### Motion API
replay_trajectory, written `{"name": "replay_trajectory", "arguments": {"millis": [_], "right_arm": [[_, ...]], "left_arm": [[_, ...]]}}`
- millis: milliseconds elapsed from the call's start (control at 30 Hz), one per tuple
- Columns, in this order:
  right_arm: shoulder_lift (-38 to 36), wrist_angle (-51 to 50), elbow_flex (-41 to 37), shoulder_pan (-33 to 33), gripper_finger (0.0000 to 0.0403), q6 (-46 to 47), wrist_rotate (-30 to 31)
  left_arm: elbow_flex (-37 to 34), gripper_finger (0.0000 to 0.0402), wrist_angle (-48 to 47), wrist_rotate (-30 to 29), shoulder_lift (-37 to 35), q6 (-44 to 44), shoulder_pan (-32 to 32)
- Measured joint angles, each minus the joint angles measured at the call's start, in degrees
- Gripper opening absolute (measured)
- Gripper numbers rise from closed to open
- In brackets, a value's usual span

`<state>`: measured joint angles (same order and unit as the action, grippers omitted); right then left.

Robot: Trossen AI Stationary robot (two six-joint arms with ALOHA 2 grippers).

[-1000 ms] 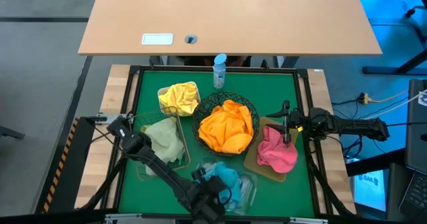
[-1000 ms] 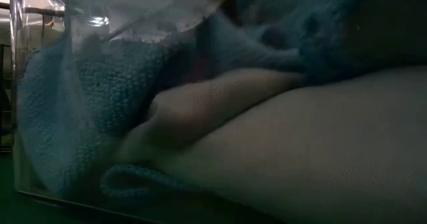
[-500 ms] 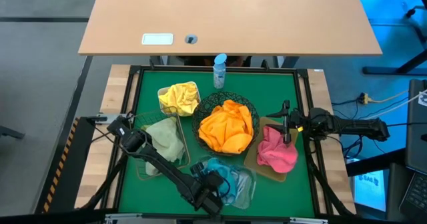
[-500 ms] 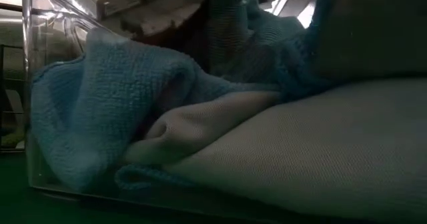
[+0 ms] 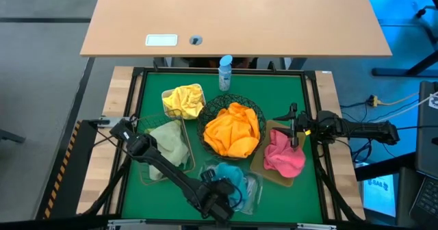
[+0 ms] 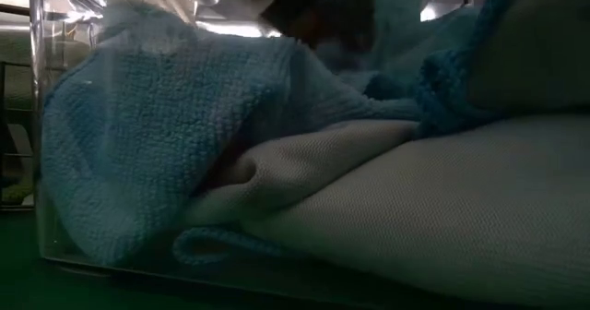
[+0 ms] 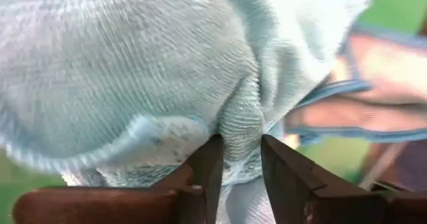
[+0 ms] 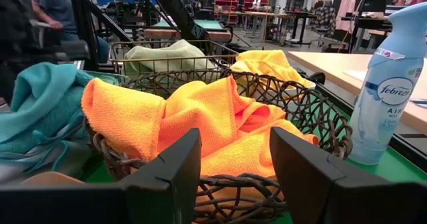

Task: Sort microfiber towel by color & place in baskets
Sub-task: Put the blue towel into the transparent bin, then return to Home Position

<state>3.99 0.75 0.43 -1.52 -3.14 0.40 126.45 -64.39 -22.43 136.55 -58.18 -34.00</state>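
Blue towel (image 5: 229,180) now bunches higher in the clear tray (image 5: 253,192) at six o'clock, left gripper (image 7: 239,167) letting go of its fuzzy fold.

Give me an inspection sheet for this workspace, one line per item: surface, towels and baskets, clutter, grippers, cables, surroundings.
Surface: green mat in a black frame, bare along its edges.
Job's things: orange towels in the round wire bowl; yellow towel in the white tub; pale green towel in the wire basket; pink towel on the tan tray; blue towel in the clear tray.
Clutter: spray bottle at the mat's far edge.
Grippers: left gripper at the clear tray, jaws letting go of blue towel; right gripper open, waiting at the mat's right edge.
Cables: loose cables off the table's right side.
Surroundings: bare wooden desk behind; a person in the right wrist view.
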Motion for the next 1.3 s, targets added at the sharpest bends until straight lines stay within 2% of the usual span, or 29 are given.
{"name": "replay_trajectory", "arguments": {"millis": [367, 533, 633, 1033, 1300], "right_arm": [[0.0, 0.0, 0.0, 0.0, 0.0179, 0.0, 0.0], [0.0, 0.0, 0.0, 0.0, 0.0179, 0.0, 0.0], [0.0, 0.0, 0.0, 0.0, 0.0179, 0.0, 0.0], [0.0, 0.0, 0.0, 0.0, 0.0179, 0.0, 0.0], [0.0, 0.0, 0.0, 0.0, 0.0179, 0.0, 0.0]], "left_arm": [[8.2, 0.0121, -4.4, 0.0, -0.1, 2.3, 0.0], [8.5, 0.0121, -4.4, 2.3, -1.8, 2.4, 0.2], [8.5, 0.0121, -4.3, 1.3, -2.9, 4.2, 0.4], [8.4, 0.0121, -1.7, -3.1, -10.6, 28.5, 5.5], [8.5, 0.0121, 7.1, -4.0, -19.4, 47.4, 10.8]]}}
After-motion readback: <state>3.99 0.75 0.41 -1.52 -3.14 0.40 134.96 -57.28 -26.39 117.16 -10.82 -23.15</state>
